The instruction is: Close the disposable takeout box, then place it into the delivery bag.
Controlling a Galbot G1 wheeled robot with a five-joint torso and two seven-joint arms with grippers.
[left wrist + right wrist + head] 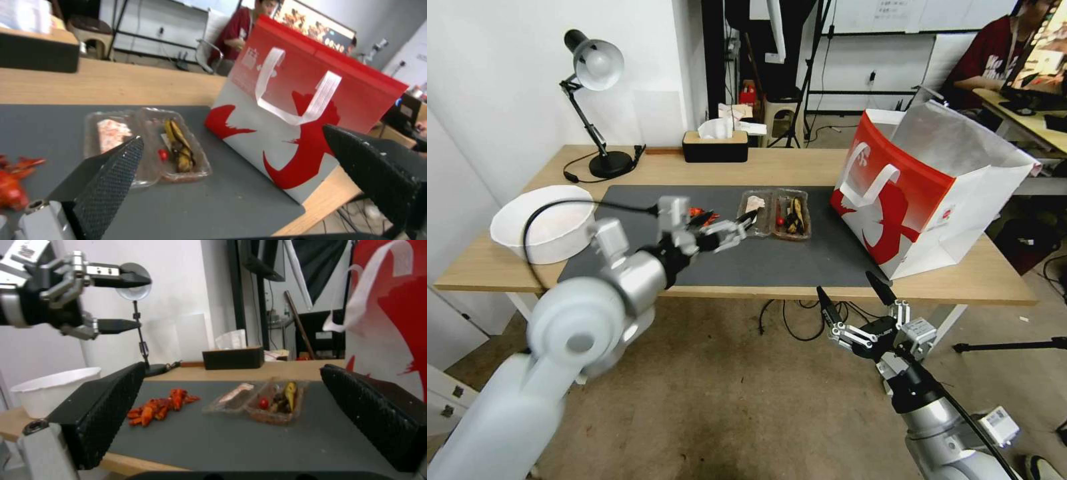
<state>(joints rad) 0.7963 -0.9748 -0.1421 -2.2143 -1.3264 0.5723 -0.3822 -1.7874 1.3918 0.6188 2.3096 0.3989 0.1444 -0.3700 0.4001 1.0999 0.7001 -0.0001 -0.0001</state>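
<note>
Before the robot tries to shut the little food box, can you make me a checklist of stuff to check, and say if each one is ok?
1. Takeout box lying open with both halves flat on the dark mat: ok, still to be closed.
2. Left gripper open and holding nothing: ok. It hovers at the box's left half.
3. Right gripper out of the way: ok. It is open, in front of the table's front edge.
4. Delivery bag upright with its top open: ok, standing to the right of the box.
5. Orange food bits apart from the box: ok, a gap shows between them.
6. Food low enough for the lid to shut: cannot tell.
</note>
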